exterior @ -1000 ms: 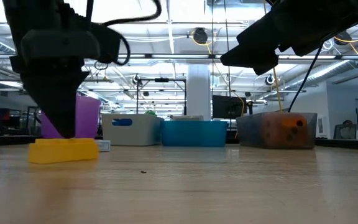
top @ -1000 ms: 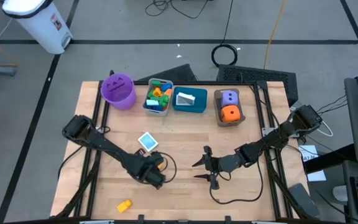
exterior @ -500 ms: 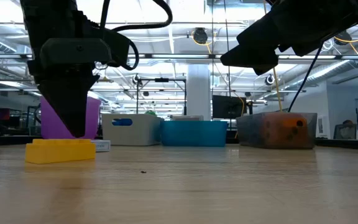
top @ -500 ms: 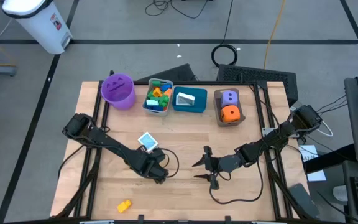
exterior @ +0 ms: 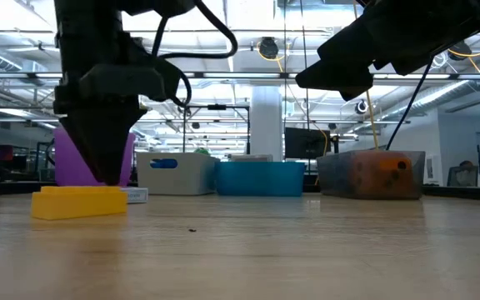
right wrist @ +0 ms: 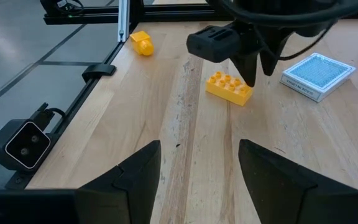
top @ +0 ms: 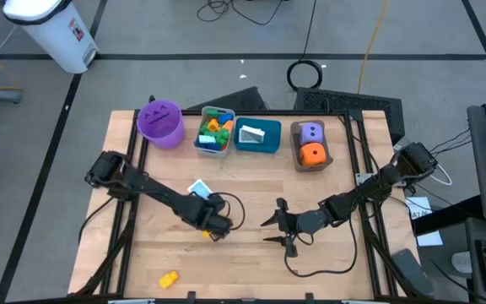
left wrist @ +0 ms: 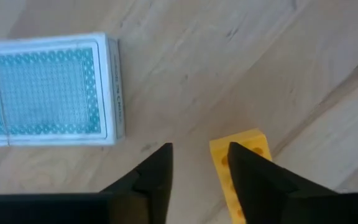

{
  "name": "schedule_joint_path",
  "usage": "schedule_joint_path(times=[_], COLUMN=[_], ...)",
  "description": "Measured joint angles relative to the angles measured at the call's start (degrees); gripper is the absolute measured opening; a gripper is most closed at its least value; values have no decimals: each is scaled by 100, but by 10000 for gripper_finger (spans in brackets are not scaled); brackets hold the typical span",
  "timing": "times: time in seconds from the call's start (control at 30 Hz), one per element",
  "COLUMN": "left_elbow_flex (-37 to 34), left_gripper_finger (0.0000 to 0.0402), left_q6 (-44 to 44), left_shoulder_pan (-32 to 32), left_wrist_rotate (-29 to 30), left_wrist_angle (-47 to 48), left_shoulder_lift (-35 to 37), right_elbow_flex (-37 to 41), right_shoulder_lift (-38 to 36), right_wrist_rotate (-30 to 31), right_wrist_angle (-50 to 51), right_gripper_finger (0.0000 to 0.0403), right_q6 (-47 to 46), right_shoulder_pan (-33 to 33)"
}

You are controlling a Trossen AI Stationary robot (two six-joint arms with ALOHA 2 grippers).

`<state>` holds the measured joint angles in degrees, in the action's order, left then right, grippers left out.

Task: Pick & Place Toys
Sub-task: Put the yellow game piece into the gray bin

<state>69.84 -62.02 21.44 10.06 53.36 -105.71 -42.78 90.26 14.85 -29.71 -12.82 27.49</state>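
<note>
A wooden table (top: 251,253) stands on a grey floor. Along its 12 o'clock edge sit a purple bucket (top: 160,123), a grey bin (top: 215,132) of mixed bricks, a teal bin (top: 257,135) with a white card, and a brown bin (top: 311,145) holding purple and orange dice. The left gripper (top: 216,226) hangs fingers-down at centre, slightly parted and empty, over a yellow brick (right wrist: 229,88), a card deck (left wrist: 48,89) at its 11 o'clock. A yellow brick (top: 168,279) lies at 7 o'clock. The right gripper (top: 278,228) hovers open at 4 o'clock.
</note>
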Motion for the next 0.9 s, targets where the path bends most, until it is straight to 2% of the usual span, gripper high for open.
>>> schedule_joint_path(times=[0.27, 0.4, 0.67, 0.9], left_elbow_flex=[11, 11, 7, 9], left_gripper_finger=[246, 272, 283, 283], left_q6=[-129, -146, -85, -192], left_shoulder_pan=[-38, -35, 48, 590], left_wrist_rotate=[-896, -1012, -959, -781], left_wrist_angle=[23, 7, -43, -358], left_shoulder_lift=[11, 14, 256, 565], right_elbow_flex=[0, 0, 0, 0], right_shoulder_lift=[0, 0, 0, 0], right_wrist_rotate=[0, 0, 0, 0], right_wrist_angle=[-2, 0, -2, -2], right_gripper_finger=[208, 208, 208, 208], right_q6=[0, 0, 0, 0], right_shoulder_pan=[0, 0, 0, 0])
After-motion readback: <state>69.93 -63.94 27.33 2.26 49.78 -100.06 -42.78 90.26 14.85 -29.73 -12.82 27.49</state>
